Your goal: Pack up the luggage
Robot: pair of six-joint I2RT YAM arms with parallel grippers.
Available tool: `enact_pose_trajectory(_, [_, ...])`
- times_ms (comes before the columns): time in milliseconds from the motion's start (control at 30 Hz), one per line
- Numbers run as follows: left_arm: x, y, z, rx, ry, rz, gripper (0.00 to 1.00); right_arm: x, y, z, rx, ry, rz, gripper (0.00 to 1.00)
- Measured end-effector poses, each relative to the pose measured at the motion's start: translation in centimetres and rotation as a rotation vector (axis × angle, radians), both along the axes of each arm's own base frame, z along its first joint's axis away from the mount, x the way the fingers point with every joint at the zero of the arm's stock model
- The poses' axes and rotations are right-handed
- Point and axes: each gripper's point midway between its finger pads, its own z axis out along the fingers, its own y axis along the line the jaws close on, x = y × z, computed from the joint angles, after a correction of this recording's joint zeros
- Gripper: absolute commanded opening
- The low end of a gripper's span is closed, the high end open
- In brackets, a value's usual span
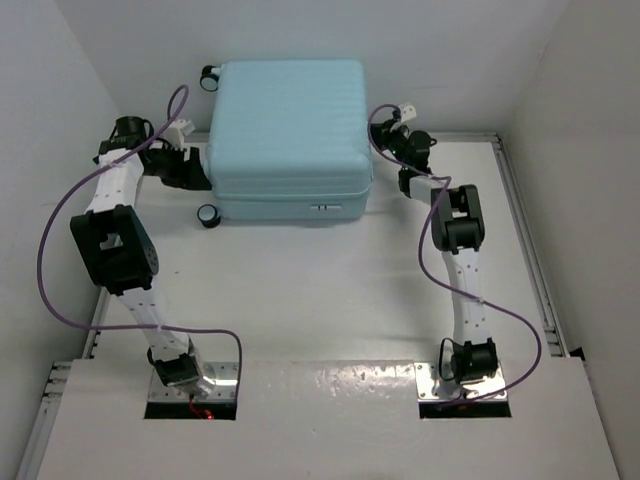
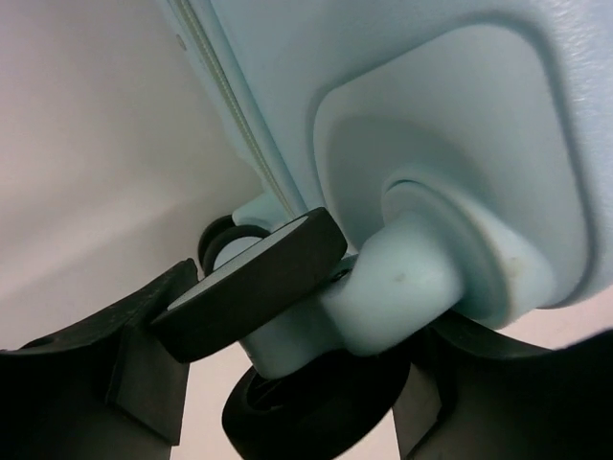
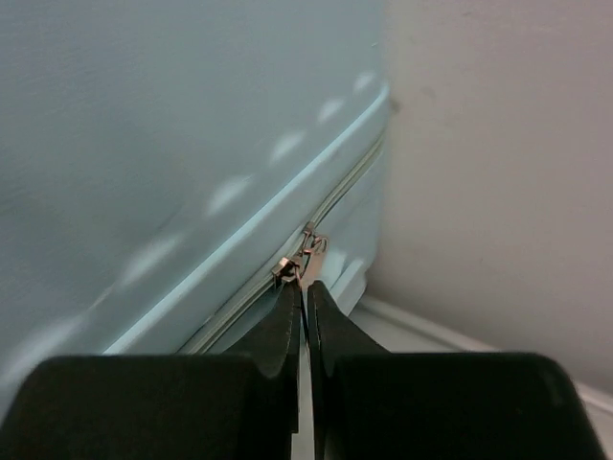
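Observation:
The luggage (image 1: 290, 130) is a pale aqua hard-shell suitcase lying flat and closed at the back of the table. My left gripper (image 1: 200, 175) is at its left side, by a black spinner wheel. In the left wrist view the gripper (image 2: 297, 407) is open and straddles the wheel (image 2: 316, 412) under its aqua caster (image 2: 412, 278); a gap shows beside the left finger (image 2: 144, 383). My right gripper (image 1: 385, 140) is at the suitcase's right side. In the right wrist view it (image 3: 306, 297) is shut on the metal zipper pull (image 3: 308, 257) on the shell's zipper seam (image 3: 239, 307).
White walls enclose the table on the left, back and right; the suitcase's back edge is near the rear wall. Two black wheels (image 1: 210, 76) (image 1: 208, 214) stick out on the left. Purple cables (image 1: 60, 230) loop beside both arms. A raised rail (image 1: 530, 250) runs along the right edge.

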Motion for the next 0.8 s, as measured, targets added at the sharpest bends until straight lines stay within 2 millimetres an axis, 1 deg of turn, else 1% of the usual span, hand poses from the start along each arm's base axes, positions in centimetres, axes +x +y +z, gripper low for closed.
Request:
enact_pose_trajectory(33, [-0.1, 0.0, 0.0, -0.014, 0.001, 0.005, 0.06, 0.9, 0.0, 0.0, 0.012, -0.015, -0.012, 0.01])
enact_pose_trajectory(67, [-0.1, -0.1, 0.0, -0.023, 0.004, 0.01, 0.19, 1.8, 0.0, 0.2, 0.022, -0.03, -0.028, 0.13])
enact_pose_trajectory(100, [-0.2, -0.1, 0.1, -0.027, 0.002, 0.015, 0.54, 2.3, -0.1, 0.2, 0.034, -0.034, -0.044, 0.19])
enact_pose_trajectory(133, [-0.2, -0.1, 0.1, -0.028, -0.003, 0.023, 0.81, 2.5, -0.1, 0.0, 0.041, -0.029, -0.056, 0.25])
enact_pose_trajectory(167, [-0.2, 0.3, 0.0, -0.011, -0.003, 0.046, 0.98, 2.5, -0.2, -0.3, 0.048, -0.021, -0.078, 0.35])
enact_pose_trajectory(200, [-0.1, 1.0, -0.4, 0.021, -0.002, 0.075, 1.0, 2.4, -0.6, -0.6, 0.054, -0.009, -0.1, 0.38])
enact_pose_trajectory(233, [-0.3, 1.6, -1.0, 0.027, 0.006, 0.104, 1.0, 1.8, -1.0, -1.2, 0.05, 0.014, -0.118, 0.39])
enact_pose_trajectory(267, [-0.7, 2.2, -1.7, 0.03, 0.02, 0.134, 1.0, 0.8, -1.7, -1.6, 0.05, 0.03, -0.138, 0.44])
enact_pose_trajectory(300, [-0.8, 2.7, -1.9, 0.035, 0.018, 0.157, 1.0, 0.0, -2.2, -1.5, 0.047, 0.046, -0.145, 0.46])
enact_pose_trajectory(367, [-0.6, 4.0, -1.4, 0.065, -0.013, 0.212, 1.0, -3.0, -3.5, -1.6, 0.03, 0.114, -0.161, 0.5])
enact_pose_trajectory(433, [-0.4, 5.5, -0.3, 0.103, -0.046, 0.286, 1.0, -6.5, -4.7, -0.4, 0.014, 0.15, -0.164, 0.54])
enact_pose_trajectory(467, [-0.1, 6.2, 0.7, 0.124, -0.08, 0.316, 1.0, -8.5, -5.3, 0.1, 0.002, 0.17, -0.165, 0.55])
enact_pose_trajectory(500, [0.1, 6.6, 1.9, 0.139, -0.11, 0.345, 1.0, -10.7, -5.9, 1.0, -0.009, 0.178, -0.166, 0.58])
enact_pose_trajectory(533, [0.2, 7.0, 3.6, 0.155, -0.156, 0.37, 1.0, -12.6, -6.4, 2.2, -0.018, 0.177, -0.167, 0.59])
enact_pose_trajectory(567, [0.2, 7.3, 5.7, 0.171, -0.21, 0.391, 1.0, -14.7, -7.0, 3.3, -0.028, 0.187, -0.169, 0.61])
enact_pose_trajectory(600, [-0.1, 7.4, 7.7, 0.178, -0.26, 0.405, 1.0, -16.5, -7.5, 4.9, -0.038, 0.185, -0.169, 0.64])
enact_pose_trajectory(633, [-0.5, 7.5, 10.4, 0.186, -0.33, 0.418, 1.0, -17.8, -8.1, 6.7, -0.044, 0.18, -0.173, 0.69])
enact_pose_trajectory(667, [-1.2, 7.3, 13.1, 0.193, -0.403, 0.427, 1.0, -18.8, -8.5, 8.6, -0.049, 0.172, -0.173, 0.72])
enact_pose_trajectory(700, [-2.2, 7.1, 15.4, 0.2, -0.469, 0.434, 1.0, -19.9, -9.0, 10.4, -0.06, 0.179, -0.172, 0.83])
enact_pose_trajectory(733, [-3.7, 6.7, 17.5, 0.206, -0.53, 0.441, 1.0, -20.9, -9.6, 11.9, -0.068, 0.187, -0.174, 0.85])
enact_pose_trajectory(767, [-5.1, 6.4, 18.9, 0.213, -0.576, 0.447, 1.0, -21.9, -10.2, 13.1, -0.081, 0.21, -0.177, 0.86])
enact_pose_trajectory(800, [-6.4, 6.0, 19.6, 0.219, -0.609, 0.45, 1.0, -22.8, -10.8, 13.9, -0.092, 0.231, -0.182, 0.88])
